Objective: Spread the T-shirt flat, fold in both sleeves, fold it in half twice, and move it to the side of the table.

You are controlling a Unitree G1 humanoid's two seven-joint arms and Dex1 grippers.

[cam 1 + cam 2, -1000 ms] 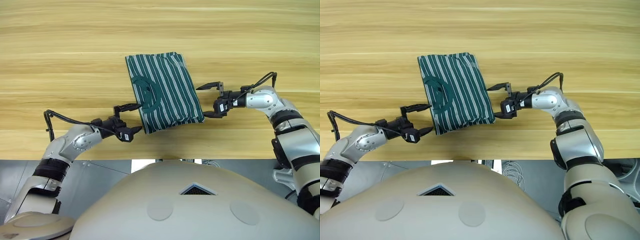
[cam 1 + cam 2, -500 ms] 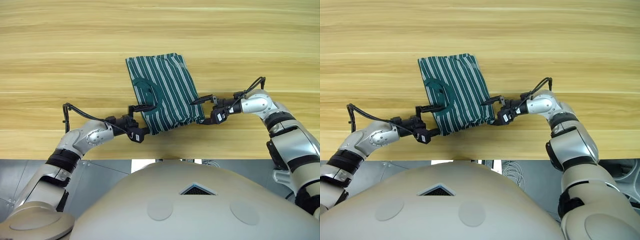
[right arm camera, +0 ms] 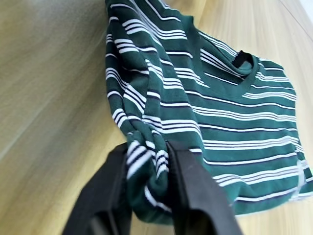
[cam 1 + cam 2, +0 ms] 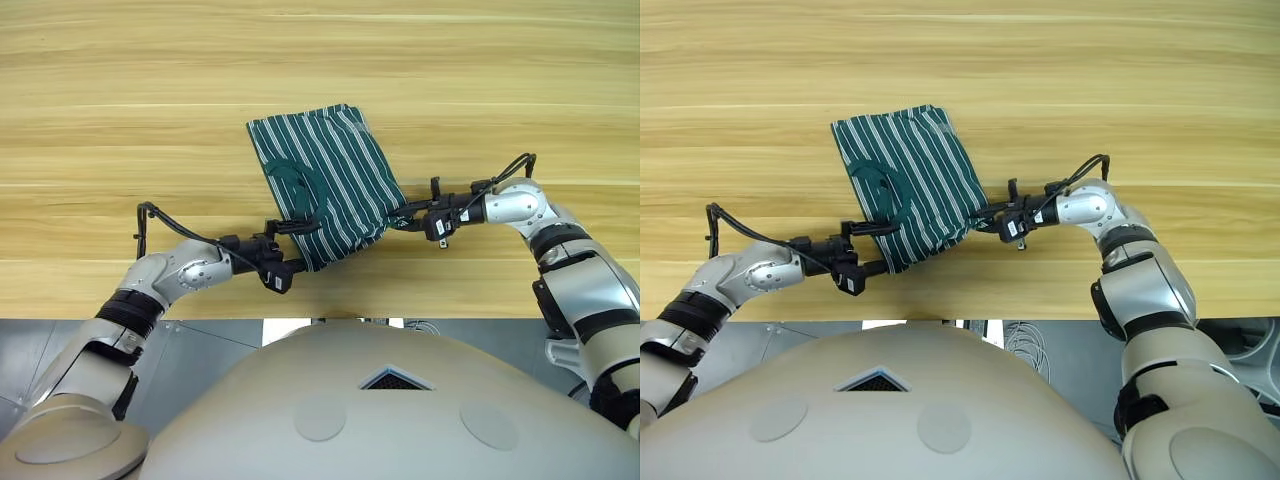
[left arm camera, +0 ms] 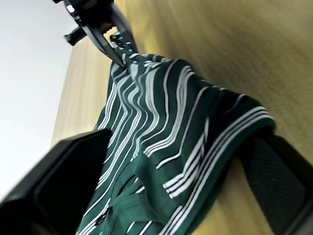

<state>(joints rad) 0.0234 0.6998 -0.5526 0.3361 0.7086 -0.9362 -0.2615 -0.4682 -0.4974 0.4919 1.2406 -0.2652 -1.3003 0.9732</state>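
Two corners of T-shirt (image 4: 325, 170) engaged: right gripper (image 4: 401, 220) pinches one; left gripper (image 4: 300, 246) wide, straddling other.

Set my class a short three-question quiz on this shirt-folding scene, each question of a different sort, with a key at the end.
1. True or false: the T-shirt lies fully spread out on the table, with its sleeves out.
2. What is the right gripper shut on? A. the T-shirt's edge nearest the robot; B. a cable; C. nothing.
3. Fill in: the T-shirt is green with white ____.

Key: 1 false, it is folded into a compact shape; 2 A; 3 stripes.
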